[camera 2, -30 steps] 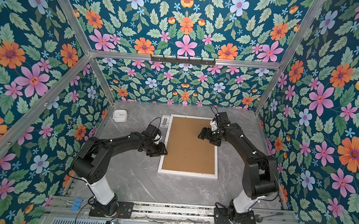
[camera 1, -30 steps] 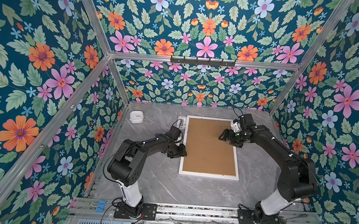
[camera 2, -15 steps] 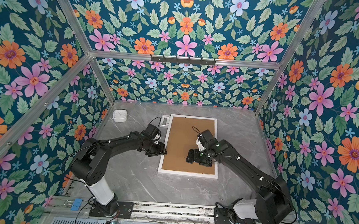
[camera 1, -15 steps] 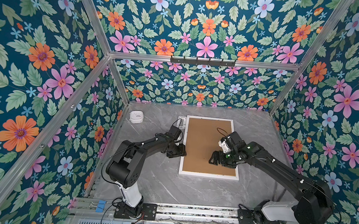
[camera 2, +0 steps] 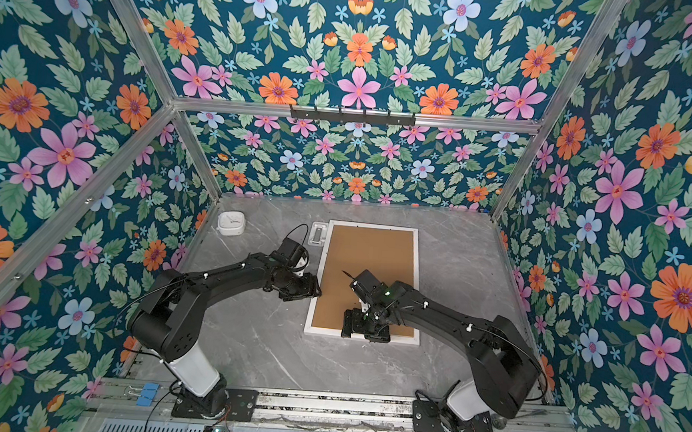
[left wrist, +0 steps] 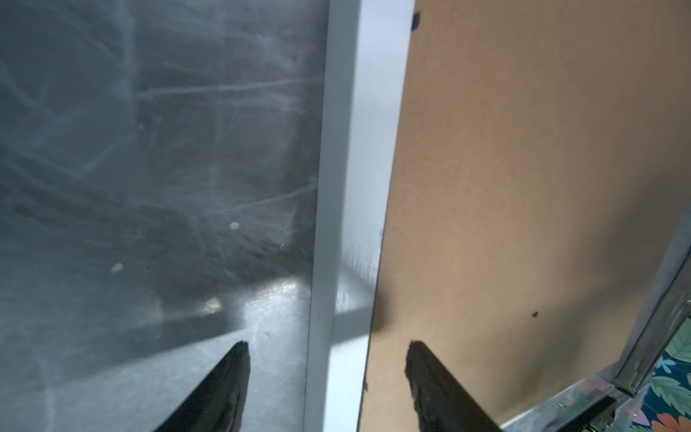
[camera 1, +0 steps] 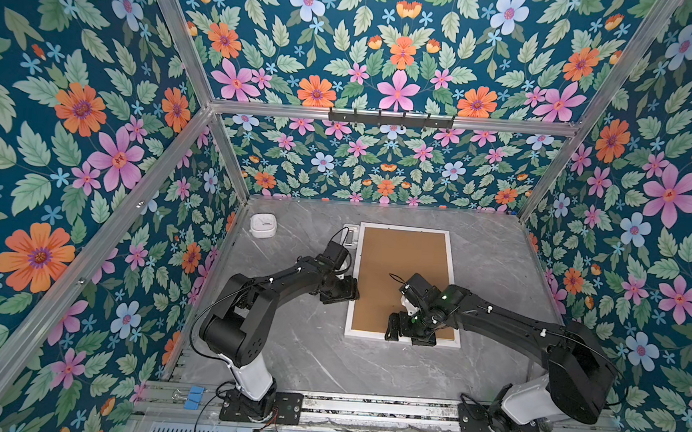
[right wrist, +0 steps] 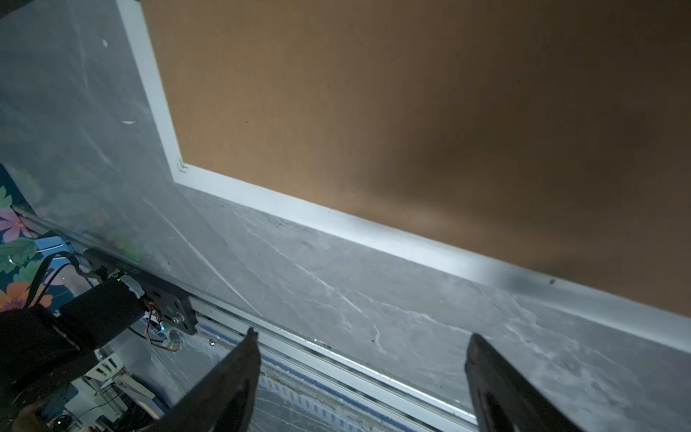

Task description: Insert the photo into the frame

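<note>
Starting at the left pincer [left wrist: 327, 348], we see its two fingers spread and gripping nothing. The white rim of the frame [left wrist: 359, 149] runs between them, with one finger over the grey tabletop [left wrist: 149, 187] and its mate over the brown backing board [left wrist: 523, 149]. Neither finger touches the rim, as far as we can tell. Both top views place this pincer [camera 1: 353, 289] at the middle of the frame's left long side.

The right pincer [right wrist: 361, 336] is likewise spread wide and empty. Its wrist view shows the frame's near short side and one corner beyond the fingertips, with bare tabletop between. From above, the same pincer [camera 1: 408, 337] hangs at that near short side, and we cannot tell whether it touches.

Only the top views give us the whole frame [camera 1: 406, 228], flat on the tabletop, back upward, the board filling it. They alone show a small white box [camera 1: 263, 225] by the tabletop's far left corner, well apart from the frame.
</note>
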`<state>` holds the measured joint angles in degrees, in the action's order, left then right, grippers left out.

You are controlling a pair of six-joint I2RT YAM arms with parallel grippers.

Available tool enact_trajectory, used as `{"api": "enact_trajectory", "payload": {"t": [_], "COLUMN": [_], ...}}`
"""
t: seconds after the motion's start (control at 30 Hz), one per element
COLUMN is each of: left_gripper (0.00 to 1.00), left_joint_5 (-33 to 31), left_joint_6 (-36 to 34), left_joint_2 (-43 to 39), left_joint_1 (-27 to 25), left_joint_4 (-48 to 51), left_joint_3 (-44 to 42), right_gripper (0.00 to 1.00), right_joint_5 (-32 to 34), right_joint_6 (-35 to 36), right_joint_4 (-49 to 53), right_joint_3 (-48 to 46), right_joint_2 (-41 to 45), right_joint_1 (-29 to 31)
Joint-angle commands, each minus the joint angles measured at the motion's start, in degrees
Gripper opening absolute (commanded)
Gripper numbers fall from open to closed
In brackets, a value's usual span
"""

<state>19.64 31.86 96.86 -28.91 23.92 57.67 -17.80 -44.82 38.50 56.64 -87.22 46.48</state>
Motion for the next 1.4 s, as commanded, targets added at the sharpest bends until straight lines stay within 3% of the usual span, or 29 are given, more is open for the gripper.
{"api": "enact_trajectory", "payload": {"t": [0.0,0.8,1.13,1.37], "left_gripper": [0.7,0.72,0.72,0.72], "left_joint_5": [-0.3,-0.6,0.6,1.0], "left_joint_6": [0.2,0.5,1.4,2.0], "left_joint_2": [-0.2,-2.7,-3.1,-2.7], "left_joint_1": [0.1,0.1,-0.1,-0.9], "left_joint_4": [0.1,0.7,-0.5,-1.3], "left_joint_3": [-0.3,-2.2,-3.3,-3.7], "right_gripper": [0.86,0.85,0.85,0.85], "right_joint_5": [-0.1,4.7,7.1,2.2], "right_joint_6": [-1.1,0.2,-2.1,-4.9], "right_joint_4": [-1.8,-3.3,-7.4,-11.2], "right_joint_3": [0.1,1.8,-0.7,-2.0], "right_joint_2": [-1.2,-9.3,-5.0,-5.8], "right_joint_1": [0.2,-1.9,-2.7,-4.1]}}
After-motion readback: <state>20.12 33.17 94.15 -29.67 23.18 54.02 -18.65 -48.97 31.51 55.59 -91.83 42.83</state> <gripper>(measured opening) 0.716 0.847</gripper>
